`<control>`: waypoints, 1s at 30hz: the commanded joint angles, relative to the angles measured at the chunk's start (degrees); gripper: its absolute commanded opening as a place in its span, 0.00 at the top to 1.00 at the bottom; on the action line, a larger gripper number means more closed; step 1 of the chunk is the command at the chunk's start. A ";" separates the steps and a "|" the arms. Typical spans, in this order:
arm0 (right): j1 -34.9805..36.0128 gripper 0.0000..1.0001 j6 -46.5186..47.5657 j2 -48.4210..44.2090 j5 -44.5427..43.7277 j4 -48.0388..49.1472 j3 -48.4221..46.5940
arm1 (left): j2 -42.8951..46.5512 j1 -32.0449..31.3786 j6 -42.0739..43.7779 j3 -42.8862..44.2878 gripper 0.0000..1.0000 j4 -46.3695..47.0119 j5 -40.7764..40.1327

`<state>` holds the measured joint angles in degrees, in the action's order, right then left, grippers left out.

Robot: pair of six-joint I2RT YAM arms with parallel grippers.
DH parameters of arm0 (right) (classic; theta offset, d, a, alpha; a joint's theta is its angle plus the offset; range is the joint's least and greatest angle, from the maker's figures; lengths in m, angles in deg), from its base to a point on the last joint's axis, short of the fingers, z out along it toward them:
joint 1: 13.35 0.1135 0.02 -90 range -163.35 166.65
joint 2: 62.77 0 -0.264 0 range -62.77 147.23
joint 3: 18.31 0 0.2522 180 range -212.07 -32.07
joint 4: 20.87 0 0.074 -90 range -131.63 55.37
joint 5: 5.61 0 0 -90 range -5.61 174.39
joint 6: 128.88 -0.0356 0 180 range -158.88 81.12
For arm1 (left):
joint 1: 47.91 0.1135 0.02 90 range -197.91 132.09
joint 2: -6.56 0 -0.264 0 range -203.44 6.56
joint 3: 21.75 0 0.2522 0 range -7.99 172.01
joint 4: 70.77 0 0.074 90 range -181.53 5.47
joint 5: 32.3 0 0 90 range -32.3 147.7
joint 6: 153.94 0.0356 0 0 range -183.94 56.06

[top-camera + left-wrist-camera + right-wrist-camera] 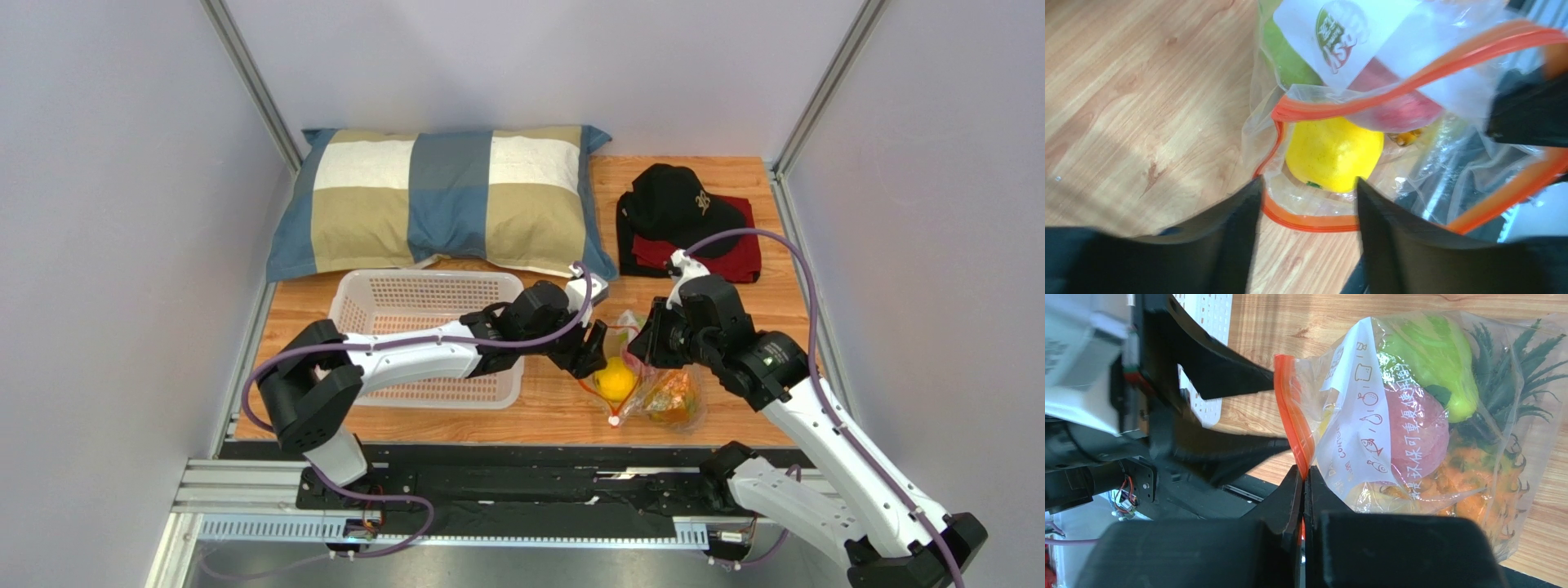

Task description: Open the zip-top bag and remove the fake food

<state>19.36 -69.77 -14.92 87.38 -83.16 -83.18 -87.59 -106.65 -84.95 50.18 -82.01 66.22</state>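
Observation:
The zip-top bag point(662, 395) lies at the table's front edge, its mouth pulled open. My right gripper point(1303, 478) is shut on the bag's red-orange zip strip point(1293, 425) and holds that side of the rim up. My left gripper point(1308, 190) is open just outside the bag's mouth, its fingers astride the lower rim point(1315, 220). Inside the bag I see the fake food: the yellow citrus point(1333, 153) nearest the opening, the green apple point(1438, 361), the pink-red peach point(1419, 432) and the orange pineapple point(1487, 478). The white label point(1339, 30) faces up.
A white perforated basket point(423, 331) stands left of the bag under my left arm. A checked pillow point(442, 202) lies at the back. A black cap on red cloth point(687, 208) sits at the back right. The table's front edge point(491, 431) runs just in front of the bag.

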 commanded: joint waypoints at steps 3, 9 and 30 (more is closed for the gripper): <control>0.25 1.00 0.48 -0.84 0.62 0.28 -2.94 | -1.03 0.03 -2.26 1.41 0.28 1.78 4.40; 0.16 1.00 -0.13 -0.57 1.59 1.07 -2.41 | -3.93 -0.23 -4.56 1.77 0.28 6.61 5.37; 0.69 1.00 -1.19 0.75 3.26 3.27 -1.53 | -14.83 -2.17 -6.32 5.37 0.20 9.43 3.00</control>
<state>19.63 -70.56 -14.04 89.43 -83.06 -83.75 -100.07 -108.22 -91.36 54.14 -72.45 70.50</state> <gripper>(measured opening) 0.009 0.763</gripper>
